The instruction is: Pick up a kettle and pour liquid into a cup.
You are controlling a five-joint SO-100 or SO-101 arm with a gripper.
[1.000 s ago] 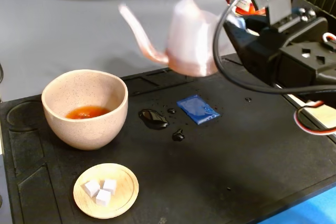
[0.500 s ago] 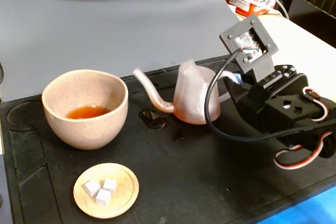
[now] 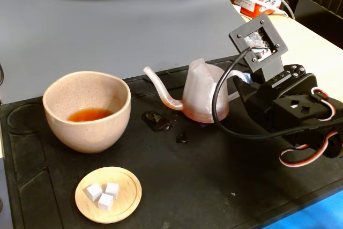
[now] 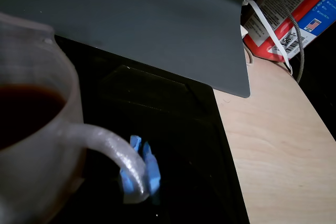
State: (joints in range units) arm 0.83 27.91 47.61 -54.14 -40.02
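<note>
Kettle [image 3: 202,97]: translucent pinkish-white, upright on the black mat [image 3: 214,186] right of centre in the fixed view, its base on or just above the mat; contact cannot be confirmed. Long thin spout [image 3: 159,87] curves up and to the left, toward the cup but well apart from it. In the wrist view the kettle [image 4: 37,145] fills the left edge, with dark liquid [image 4: 23,116] showing through its open top, a detail the fixed view does not give.

Handle [image 4: 118,153]: loop, seen clearly only in the wrist view, with a blue piece [image 4: 147,169] touching its outer side. Whether this is a pincer pad cannot be told.

Pincer [image 3: 236,87]: at the kettle's right side in the fixed view, largely visible beside a black cable [image 3: 220,105] and the kettle body. It appears closed about the handle, but the fingertips do not show plainly.

Cup [image 3: 87,111]: speckled beige bowl shape, left on the mat, holding a shallow pool of reddish-orange liquid [image 3: 88,115]. Fixed view only.

Spilled drops [image 3: 156,121]: dark, glossy, on the mat between cup and kettle; a smaller drop [image 3: 182,138] lies nearby.

Wooden dish [image 3: 108,194]: round, front left, carrying three white cubes [image 3: 103,194].

Wooden surface [image 4: 273,145]: pale, right of the mat, with a red printed carton [image 4: 294,19] at its far end.
</note>
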